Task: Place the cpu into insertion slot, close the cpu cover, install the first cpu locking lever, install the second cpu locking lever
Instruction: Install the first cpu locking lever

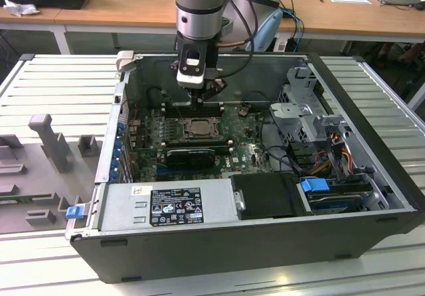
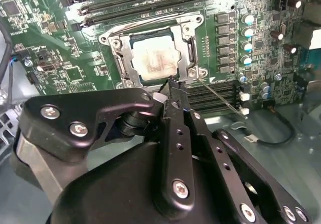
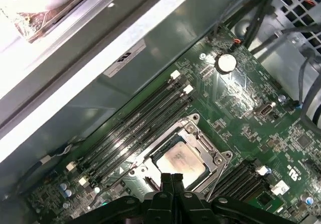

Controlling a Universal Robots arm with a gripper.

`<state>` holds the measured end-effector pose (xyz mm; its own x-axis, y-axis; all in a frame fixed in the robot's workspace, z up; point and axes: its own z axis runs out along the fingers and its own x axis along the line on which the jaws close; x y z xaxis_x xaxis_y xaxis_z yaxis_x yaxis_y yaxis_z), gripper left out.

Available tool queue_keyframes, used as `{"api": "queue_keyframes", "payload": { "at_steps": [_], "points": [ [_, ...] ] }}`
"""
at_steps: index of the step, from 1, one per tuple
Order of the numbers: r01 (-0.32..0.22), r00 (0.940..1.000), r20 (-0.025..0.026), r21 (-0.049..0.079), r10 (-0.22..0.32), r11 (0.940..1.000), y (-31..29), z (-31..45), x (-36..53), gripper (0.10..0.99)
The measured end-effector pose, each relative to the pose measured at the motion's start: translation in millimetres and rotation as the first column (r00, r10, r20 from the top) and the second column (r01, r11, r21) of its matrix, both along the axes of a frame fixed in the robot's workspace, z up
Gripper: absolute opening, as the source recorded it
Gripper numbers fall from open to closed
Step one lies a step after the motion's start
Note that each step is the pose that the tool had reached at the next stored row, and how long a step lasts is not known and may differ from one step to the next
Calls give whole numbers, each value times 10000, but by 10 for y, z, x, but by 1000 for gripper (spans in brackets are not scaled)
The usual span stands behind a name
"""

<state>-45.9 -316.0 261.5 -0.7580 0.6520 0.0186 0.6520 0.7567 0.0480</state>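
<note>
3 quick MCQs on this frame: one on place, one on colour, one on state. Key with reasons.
1. Where is the chip?
A) in the socket
B) on a desk outside the case
C) on top of the drive cage

2. What colour is the board?
A) blue
B) green
C) red

3. How is the hand?
A) wide open
B) shut
C) clamped on a cable

Key: 1 A, its silver top shows inside the socket's metal rim. 2 B, it is green in both wrist views. 3 B, the fingertips meet beside the socket.

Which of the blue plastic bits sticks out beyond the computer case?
The blue clip at the case's near corner, on the exterior view's left. The blue tab on that view's right sits inside it.
</note>
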Motion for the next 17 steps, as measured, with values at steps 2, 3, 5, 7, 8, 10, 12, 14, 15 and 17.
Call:
{"api": "queue_keyframes", "payload": {
  "at_steps": [2, 3, 5, 7, 8, 10, 12, 14, 15, 17],
  "points": [
    [-275, 9996, 0, 0, 275, 9996, 0, 0, 0, 106],
    [-390, 9992, 0, 0, 390, 9992, 0, 0, 0, 106],
    [-654, 9979, 0, 0, 654, 9979, 0, 0, 0, 106],
    [-892, 9960, -1, 0, 892, 9960, 0, 0, 0, 106],
    [-1083, 9941, 0, 0, 1083, 9941, 0, 0, 0, 106],
    [-1296, 9916, -1, 0, 1296, 9916, 0, 0, 0, 106],
    [-1535, 9881, 0, 0, 1535, 9881, 0, 0, 0, 106],
    [-1748, 9846, 0, 0, 1748, 9846, 0, 0, 0, 106],
    [-1901, 9818, 0, 0, 1901, 9818, 0, 0, 0, 106],
    [-2507, 9681, 0, 1, 2507, 9681, 0, 0, 0, 106]
  ]
}}
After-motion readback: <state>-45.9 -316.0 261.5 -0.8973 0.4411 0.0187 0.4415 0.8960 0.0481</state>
